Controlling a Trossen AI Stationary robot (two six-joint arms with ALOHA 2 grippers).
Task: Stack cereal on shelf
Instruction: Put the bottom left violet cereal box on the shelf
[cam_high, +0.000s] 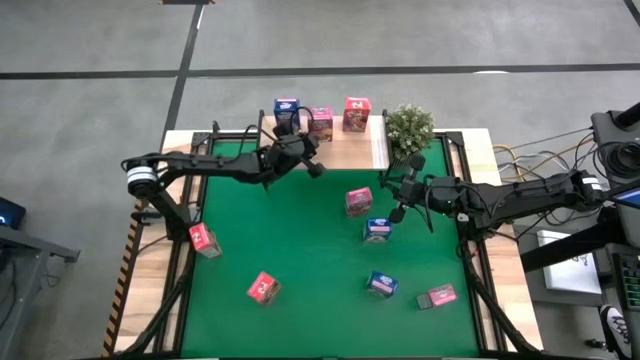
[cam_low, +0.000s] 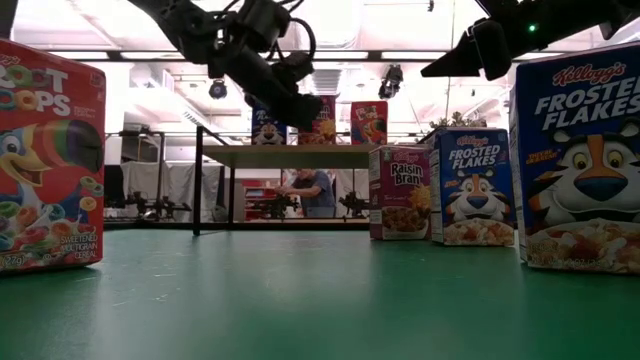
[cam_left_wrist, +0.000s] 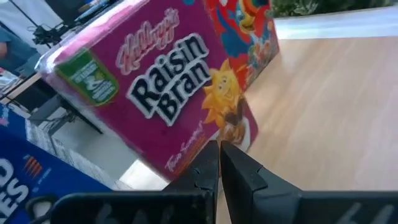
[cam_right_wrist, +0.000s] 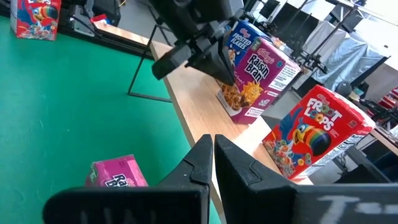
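Observation:
The shelf (cam_high: 345, 150), a light wooden board on black legs, stands at the mat's far edge. Three cereal boxes stand on it: a blue one (cam_high: 287, 108), a pink Raisin Bran (cam_left_wrist: 168, 93) and a red Froot Loops (cam_right_wrist: 317, 134). My left gripper (cam_left_wrist: 219, 152) is shut and hovers over the shelf's near edge, its tips right before the Raisin Bran's lower front. My right gripper (cam_right_wrist: 212, 149) is shut and empty, raised over the mat's right side. Several more boxes lie or stand on the green mat (cam_high: 300, 240). My left gripper's shut fingertips (cam_left_wrist: 211, 163) stand at the lower front corner (cam_left_wrist: 239, 134) of the Raisin Bran box, coming nearly level from the shelf's near left. I cannot tell whether they touch it. The box stands upright on the shelf.
On the mat are a pink box (cam_high: 358, 201), two blue ones (cam_high: 377, 230) (cam_high: 381, 284), a pink one lying flat (cam_high: 437, 296) and two red ones (cam_high: 204, 240) (cam_high: 264, 288). A small plant (cam_high: 409, 127) stands beside the shelf's right end. A person shows far behind the table (cam_low: 318, 192).

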